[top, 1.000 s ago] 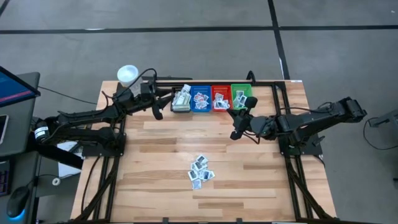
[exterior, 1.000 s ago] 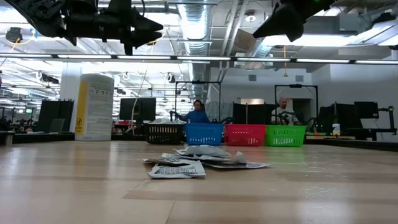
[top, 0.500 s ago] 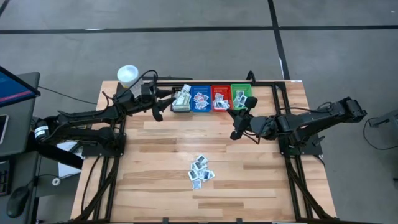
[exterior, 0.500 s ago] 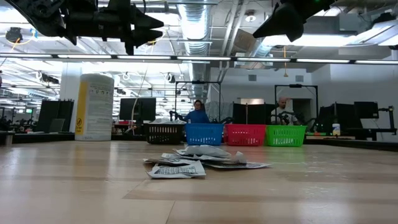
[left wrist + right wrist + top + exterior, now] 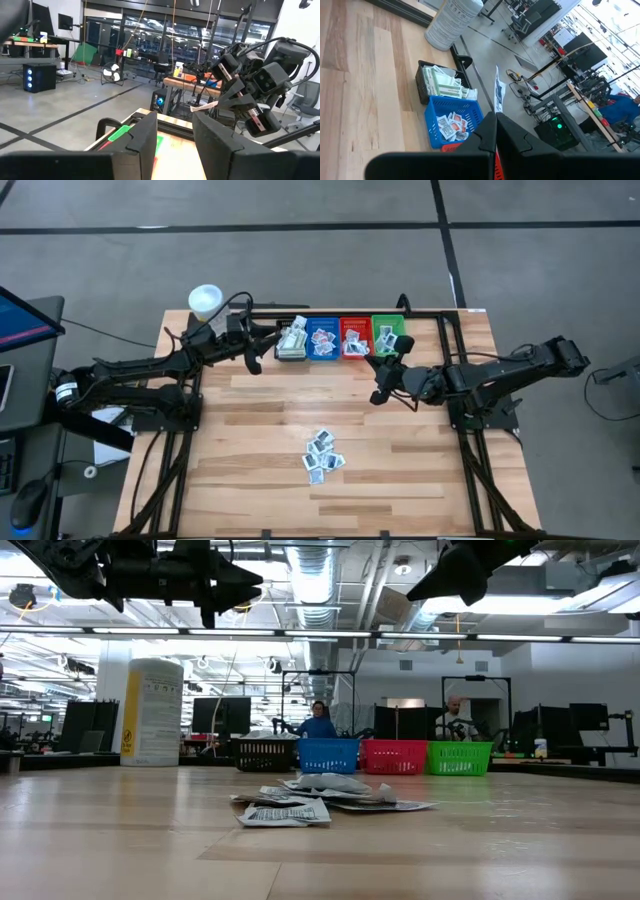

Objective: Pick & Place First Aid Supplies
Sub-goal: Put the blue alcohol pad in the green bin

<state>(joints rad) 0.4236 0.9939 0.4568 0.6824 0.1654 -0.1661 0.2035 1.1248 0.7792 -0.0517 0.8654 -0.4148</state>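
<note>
Overhead, left gripper (image 5: 266,346) parted beside black bin (image 5: 291,352), right gripper (image 5: 496,120) clamped on packet (image 5: 499,94).

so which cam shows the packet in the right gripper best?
Right wrist view: the packet stands edge-on, pinched in the right gripper. Left wrist view shows it farther off; in the high and low views it can't be made out.

Four bins (image 5: 340,338) stand side by side in a row along the tabletop's (image 5: 260,440) far edge, each with packets inside. A cylindrical tub (image 5: 204,301) stands at the far left corner, left of the row. A loose pile of packets (image 5: 322,455) lies on the tabletop toward the near edge, about midway between the left and right edges.
</note>
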